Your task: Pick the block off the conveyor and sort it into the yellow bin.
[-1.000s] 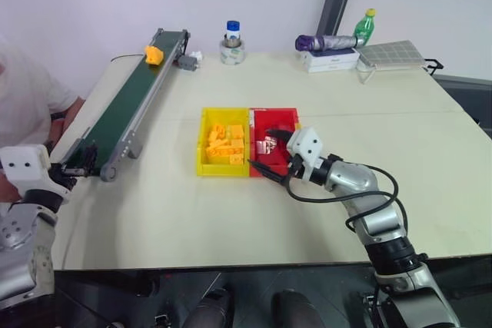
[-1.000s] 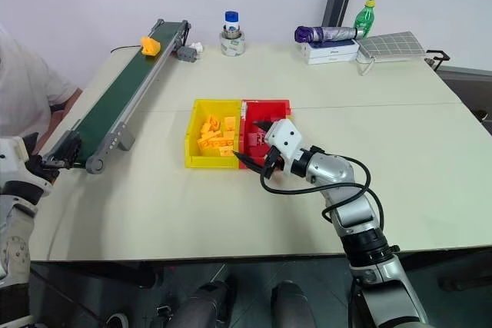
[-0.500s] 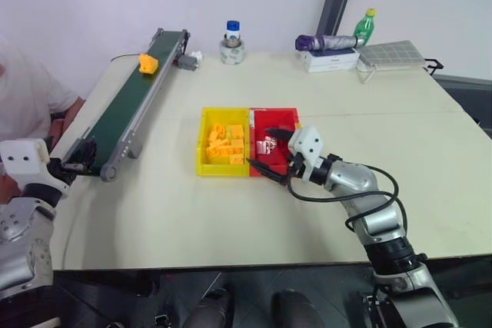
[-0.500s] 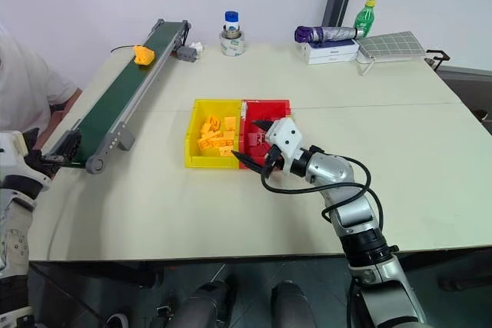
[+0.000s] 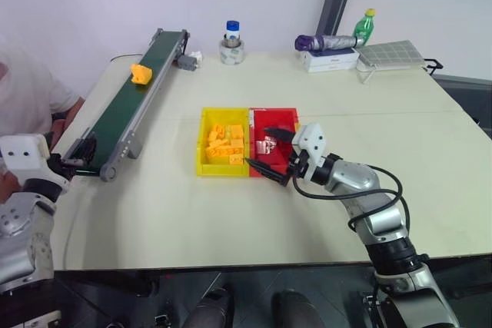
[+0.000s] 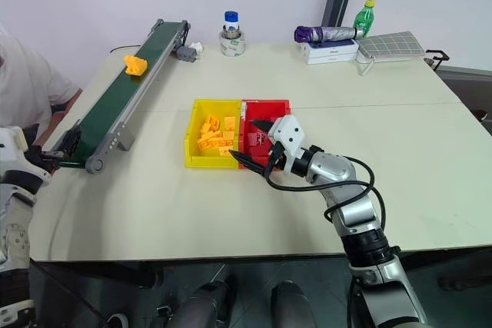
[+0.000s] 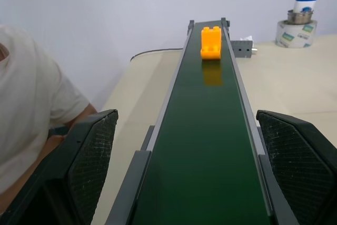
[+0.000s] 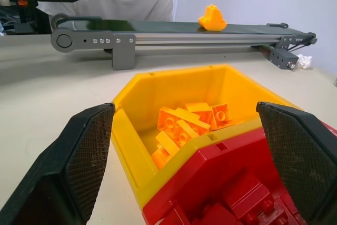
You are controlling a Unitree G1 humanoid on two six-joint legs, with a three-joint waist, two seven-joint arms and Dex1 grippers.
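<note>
On the pale table (image 5: 231, 213), the conveyor (image 5: 127, 109) is carrying the block (image 5: 139, 74). It looks light and hard; pinching its flat sides seems best. The left gripper (image 7: 189, 183) is waiting wide open and empty; the right gripper (image 5: 270, 151) is open too.

Right arm (image 5: 361, 190) silver metal with black joints; black cable looped alongside; white box at wrist; black fingers (image 8: 89, 146) with cross-hatched pads; left arm (image 5: 19, 224) same silver, white wrist box.

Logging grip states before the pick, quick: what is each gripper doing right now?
Left gripper: open, empty, at the near end of the conveyor.
Right gripper: open, empty, beside the yellow bin.
</note>
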